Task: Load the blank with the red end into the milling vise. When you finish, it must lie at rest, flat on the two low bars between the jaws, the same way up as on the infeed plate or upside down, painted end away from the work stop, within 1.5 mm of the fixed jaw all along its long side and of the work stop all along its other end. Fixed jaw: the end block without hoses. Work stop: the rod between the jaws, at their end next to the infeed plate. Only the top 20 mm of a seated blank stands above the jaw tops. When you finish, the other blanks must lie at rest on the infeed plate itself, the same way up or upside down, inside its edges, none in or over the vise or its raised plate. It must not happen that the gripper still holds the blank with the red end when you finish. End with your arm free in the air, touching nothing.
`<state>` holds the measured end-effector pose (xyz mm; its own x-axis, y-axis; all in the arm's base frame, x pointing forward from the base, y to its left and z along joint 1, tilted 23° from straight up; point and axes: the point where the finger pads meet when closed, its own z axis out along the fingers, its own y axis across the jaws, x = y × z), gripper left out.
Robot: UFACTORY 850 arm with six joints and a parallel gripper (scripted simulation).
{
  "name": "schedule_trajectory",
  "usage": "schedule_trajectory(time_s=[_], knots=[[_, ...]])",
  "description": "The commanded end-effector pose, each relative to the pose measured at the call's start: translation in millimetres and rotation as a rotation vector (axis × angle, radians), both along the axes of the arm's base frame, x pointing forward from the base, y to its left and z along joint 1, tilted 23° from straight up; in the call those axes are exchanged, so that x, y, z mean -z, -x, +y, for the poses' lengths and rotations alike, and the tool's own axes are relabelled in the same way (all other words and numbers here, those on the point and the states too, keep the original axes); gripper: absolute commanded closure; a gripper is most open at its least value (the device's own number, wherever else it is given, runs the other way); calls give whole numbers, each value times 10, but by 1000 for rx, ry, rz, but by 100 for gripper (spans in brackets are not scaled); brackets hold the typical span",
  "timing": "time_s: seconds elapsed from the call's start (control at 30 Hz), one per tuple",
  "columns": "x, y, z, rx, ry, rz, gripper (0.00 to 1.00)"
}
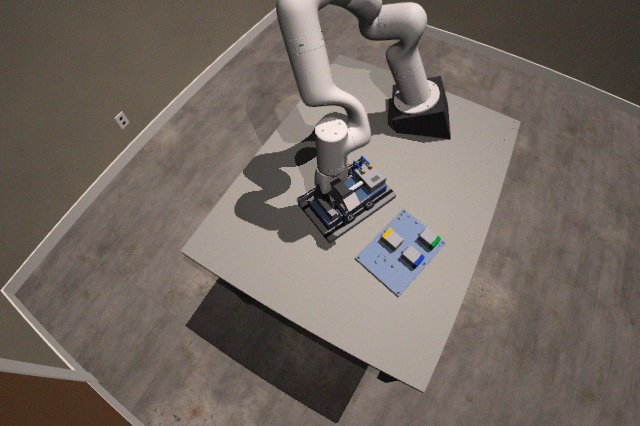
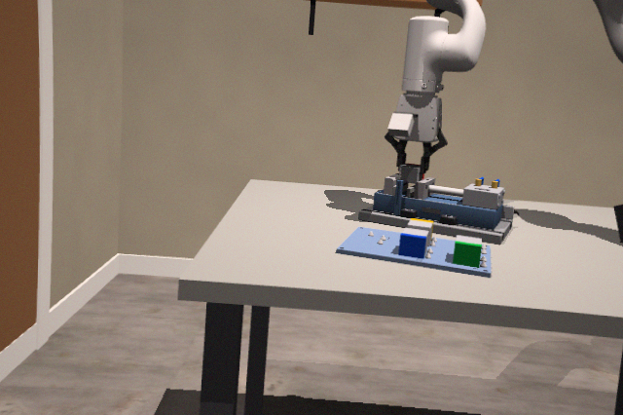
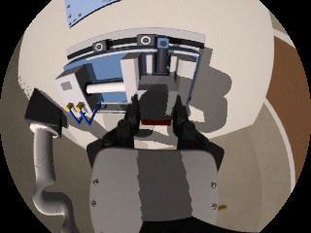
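My gripper (image 2: 412, 165) is shut on the red-ended blank (image 3: 155, 105) and holds it in the gap between the jaws of the milling vise (image 2: 437, 204). In the wrist view the blank is a grey block between my two dark fingers, with its red end (image 3: 157, 120) facing the camera, away from the infeed plate. The fixed jaw (image 2: 389, 183) is on the left in the exterior view, and the block with hoses (image 2: 483, 195) is on the right. Whether the blank rests on the low bars is hidden. The vise also shows in the top view (image 1: 346, 199).
The light blue infeed plate (image 1: 400, 250) lies beside the vise with three blanks on it: yellow-ended (image 1: 391, 238), green-ended (image 1: 430, 239) and blue-ended (image 1: 413, 256). The arm's black base (image 1: 419, 111) stands at the table's far side.
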<state>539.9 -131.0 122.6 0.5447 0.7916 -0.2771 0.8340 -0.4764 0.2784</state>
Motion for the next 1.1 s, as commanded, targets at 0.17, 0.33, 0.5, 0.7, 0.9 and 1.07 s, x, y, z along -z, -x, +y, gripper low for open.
schedule_trajectory(time_s=[0.17, 0.33, 0.5, 0.7, 0.9, 1.07], knots=[[2, -8, -2, 0, 0, -2, 100], [3, -9, -3, 0, 0, -2, 100], [9, -9, -6, 0, 0, -2, 100], [15, -10, -8, 0, 0, -2, 100], [17, -10, -9, 0, 0, -2, 100], [27, -11, -13, 0, 0, -2, 100]])
